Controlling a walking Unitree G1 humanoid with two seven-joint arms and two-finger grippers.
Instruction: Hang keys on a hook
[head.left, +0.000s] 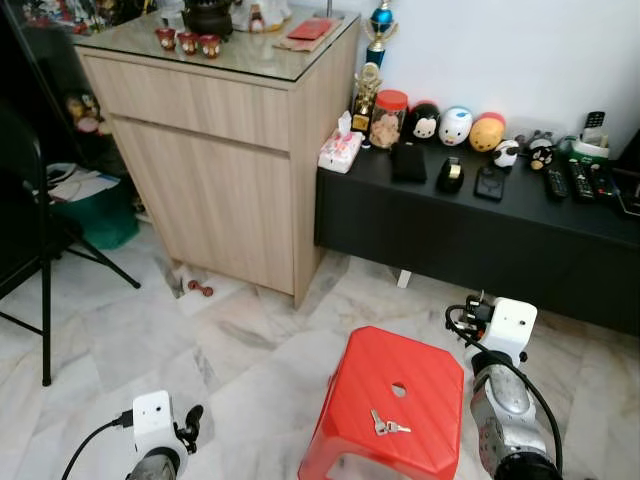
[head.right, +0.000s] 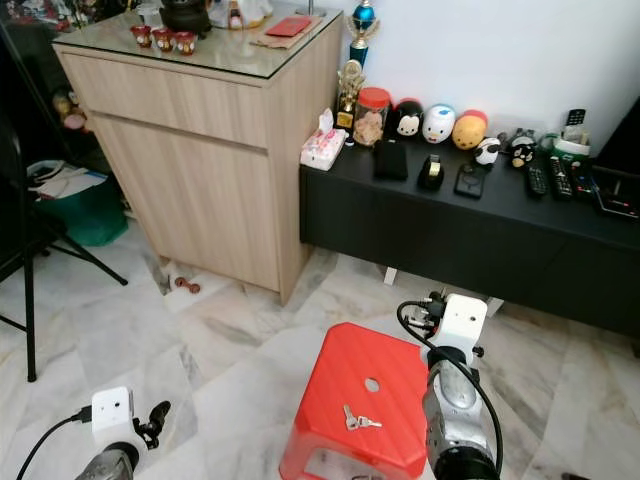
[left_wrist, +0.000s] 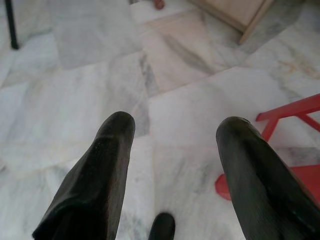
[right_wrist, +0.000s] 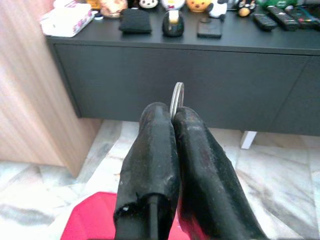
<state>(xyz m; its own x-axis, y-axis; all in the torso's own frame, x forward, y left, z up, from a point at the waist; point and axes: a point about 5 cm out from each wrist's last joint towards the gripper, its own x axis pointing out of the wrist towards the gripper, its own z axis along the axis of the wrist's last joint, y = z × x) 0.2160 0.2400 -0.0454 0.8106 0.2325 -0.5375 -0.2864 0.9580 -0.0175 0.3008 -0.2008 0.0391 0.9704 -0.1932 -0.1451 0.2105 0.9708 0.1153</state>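
A small bunch of silver keys (head.left: 388, 426) lies on top of a red plastic stool (head.left: 420, 385), near its front edge. My right arm (head.left: 503, 400) reaches forward just right of the stool. In the right wrist view my right gripper (right_wrist: 172, 112) is shut on a thin silver key ring (right_wrist: 177, 96) that sticks out past the fingertips, facing the black console. My left gripper (left_wrist: 177, 130) is open and holds nothing. It hangs low over the marble floor left of the stool, whose red leg (left_wrist: 287, 112) shows beside it.
A low black console (head.left: 470, 235) stands ahead with toys, remotes and a tissue box (head.left: 340, 150) on top. A tall wooden cabinet (head.left: 220, 170) stands to its left. Black chair legs (head.left: 45, 300) and a green bag (head.left: 100, 215) are at the far left.
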